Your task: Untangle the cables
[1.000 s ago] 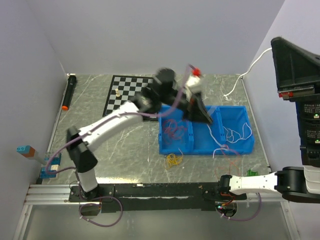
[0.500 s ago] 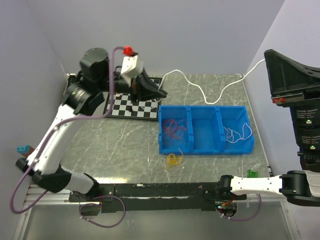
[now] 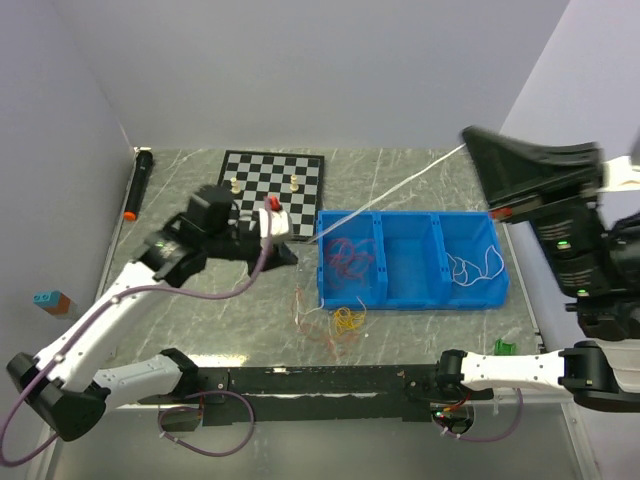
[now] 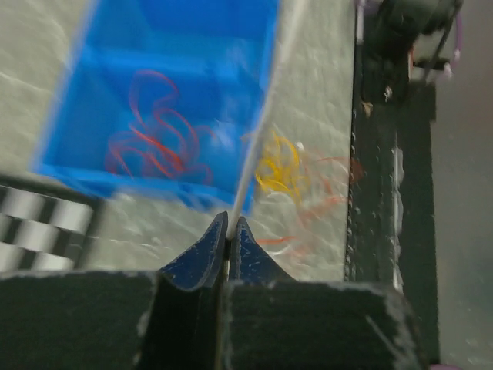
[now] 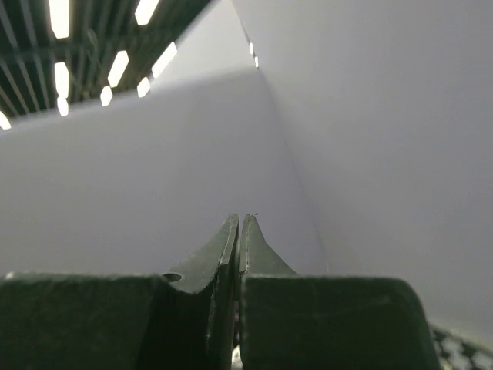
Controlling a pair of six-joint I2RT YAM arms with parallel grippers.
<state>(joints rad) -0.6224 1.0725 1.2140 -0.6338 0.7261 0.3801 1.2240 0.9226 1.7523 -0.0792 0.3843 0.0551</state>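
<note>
While the top view looks down, the left gripper (image 3: 288, 250) sits at 9 o'clock of the blue plastic three-compartment bin (image 3: 410, 300), fingers pinched on a taut white cable (image 3: 390, 194). That cord runs straight off toward 2 o'clock, over the bin's far corner, and meets the tip of the right gripper (image 3: 470, 135), raised high at the right. Thin red cables (image 3: 345, 260) lie heaped in the bin's left compartment, and a loose white cable (image 3: 470, 265) curls in the right one. On the grey marbled table (image 3: 230, 290), a yellow cable bundle (image 3: 347, 320) lies at 6 o'clock of the bin's left end, with orange cables (image 3: 308, 305) just beside it.

Over to the left wrist: the fingers are pressed together on the taut white cable (image 4: 262, 123), which leaves the left gripper (image 4: 229, 223) toward 1 o'clock. The red cables (image 4: 154, 146) show inside the bin (image 4: 77, 173); the yellow cable bundle (image 4: 277, 166) and orange cables (image 4: 320, 193) are blurred on the table (image 4: 323, 92).

Right wrist now: the right gripper (image 5: 239, 223) has its fingers shut tight, pointing at bare walls, and the cord itself cannot be made out here.
</note>
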